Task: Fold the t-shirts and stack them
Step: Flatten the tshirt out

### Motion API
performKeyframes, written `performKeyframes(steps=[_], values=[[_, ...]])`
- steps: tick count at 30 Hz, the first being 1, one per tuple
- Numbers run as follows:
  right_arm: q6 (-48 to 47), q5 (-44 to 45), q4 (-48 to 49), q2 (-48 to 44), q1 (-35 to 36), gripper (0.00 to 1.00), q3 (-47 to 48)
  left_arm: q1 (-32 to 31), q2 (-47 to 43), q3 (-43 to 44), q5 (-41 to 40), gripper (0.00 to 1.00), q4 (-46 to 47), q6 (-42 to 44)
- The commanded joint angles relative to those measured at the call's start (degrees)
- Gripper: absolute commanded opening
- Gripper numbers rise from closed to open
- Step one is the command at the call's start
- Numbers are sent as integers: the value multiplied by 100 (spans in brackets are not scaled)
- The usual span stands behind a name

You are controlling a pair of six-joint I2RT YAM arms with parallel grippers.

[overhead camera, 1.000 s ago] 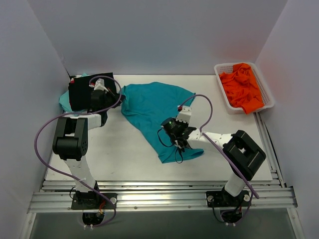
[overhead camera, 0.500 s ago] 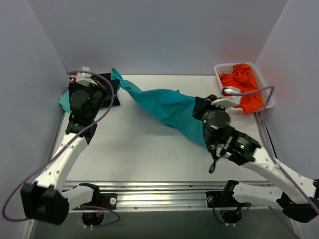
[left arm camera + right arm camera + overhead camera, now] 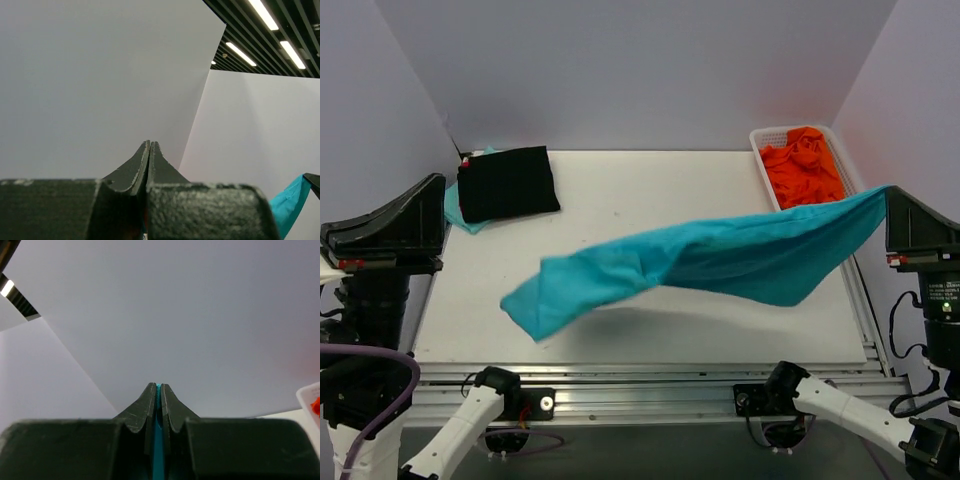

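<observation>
Holding the soft teal cotton t-shirt [image 3: 720, 262] high over the white worktop [image 3: 650, 190], only the right hand looks pinched shut on one end, so it'll probably land crumpled if that grip slips.

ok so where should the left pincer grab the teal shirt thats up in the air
Its loose lower-left corner, coming in from the left. The right pincer clamps the teal shirt at its right end, and the cloth sags across to that free corner, the part nearest the left pincer, which is shut.
</observation>
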Motion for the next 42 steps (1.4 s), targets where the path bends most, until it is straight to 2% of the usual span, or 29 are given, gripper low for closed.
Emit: performKeyframes(steps=[1,9,11,14,16,17,18,21,23,24,25,28,30,31,34,36,39,42], values=[[-521,63,-90,916,-115,0,346,16,445,226,179,2,-362,234],[-1093,1443,51,2515,-53,0,576,16,1578,104,126,2,227,331],[-1111,1821,85,2666,-70,0,392,16,2008,-219,300,2,541,401],[-980,1840,147,2685,-167,0,-11,7,2701,-659,731,4,885,322],[-900,1752,147,2641,-211,0,-162,-10,3081,-1142,1363,20,1140,191],[-848,1743,139,2640,-229,0,-224,-28,3422,-1353,1635,41,1629,120],[-830,1769,112,2658,-237,0,-224,-72,3556,-1773,2099,56,1877,-63],[-838,1918,94,2693,-281,0,-207,-483,3803,-2442,2603,67,2950,-275],[-873,1971,147,2728,-308,0,-207,-870,3856,-2515,2745,65,3154,-145],[-908,2085,147,2746,-317,0,-233,-1107,3882,-2489,2771,60,3067,134],[-943,2164,139,2772,-334,0,-268,-1588,4039,-2332,2763,57,2788,285],[-1014,2384,367,2904,-431,0,-321,-2136,4584,-2050,3156,56,2715,559],[-1005,2411,332,3044,-518,0,-303,-2374,5357,-1795,3473,55,3047,105],[-1005,2420,323,3071,-545,0,-295,-2410,5794,-1734,3875,53,3475,-98],[-1005,2455,270,3133,-677,0,-251,-2577,6176,-1926,4221,56,4390,-811],[-979,2438,279,3133,-799,0,-242,-2778,6221,-1962,4187,58,4158,-621],[-935,2376,253,3168,-958,0,-189,-3191,6203,-1777,3705,57,2658,99],[-891,2420,253,3194,-1072,0,-233,-3736,6369,-1821,3510,54,2495,506]])
